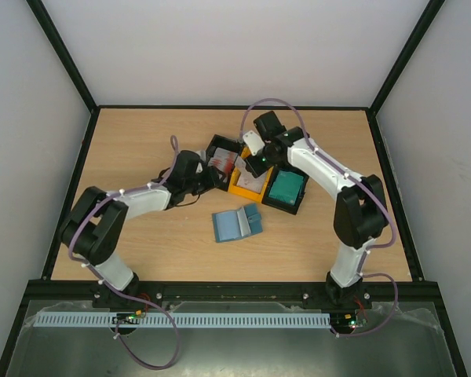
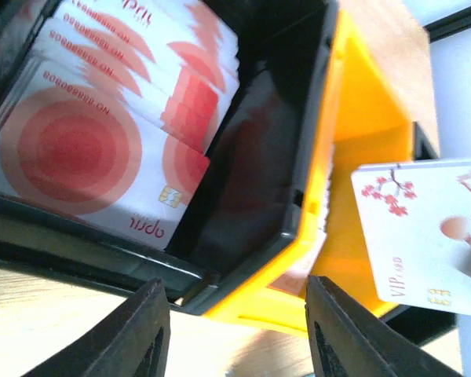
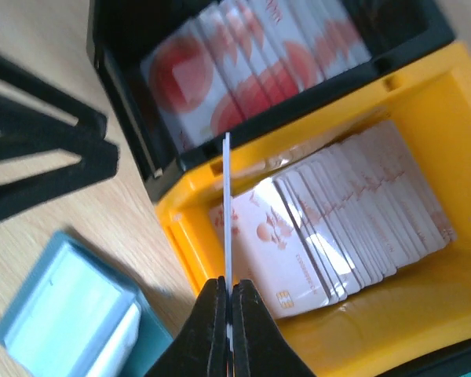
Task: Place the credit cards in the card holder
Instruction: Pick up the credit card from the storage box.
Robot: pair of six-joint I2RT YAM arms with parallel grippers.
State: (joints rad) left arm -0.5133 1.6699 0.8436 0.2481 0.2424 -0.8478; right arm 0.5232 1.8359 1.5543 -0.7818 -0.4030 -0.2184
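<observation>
One whitish credit card (image 3: pixel 227 196) with a blossom print was pinched by one edge in the right jaws, which were pressed together on it, above the yellow bin (image 3: pixel 424 86); the rest of that stack (image 3: pixel 361 212) lay fanned inside. The card holder (image 1: pixel 237 224) was seen lying open on the table (image 1: pixel 141 236), nearer than the bins and apart from them. The left jaws were held spread and empty just beside the black bin (image 2: pixel 259 157) of red-and-white cards (image 2: pixel 71 149). The step was judged to be taking the card over from the left jaws. The pinch would best be kept firm and the card lifted clear of the bin wall before being swung near. It could then be laid flat so that its free edge might be slid into a pocket. A light holder could be pushed along, so steadying by the left jaws was thought wise
</observation>
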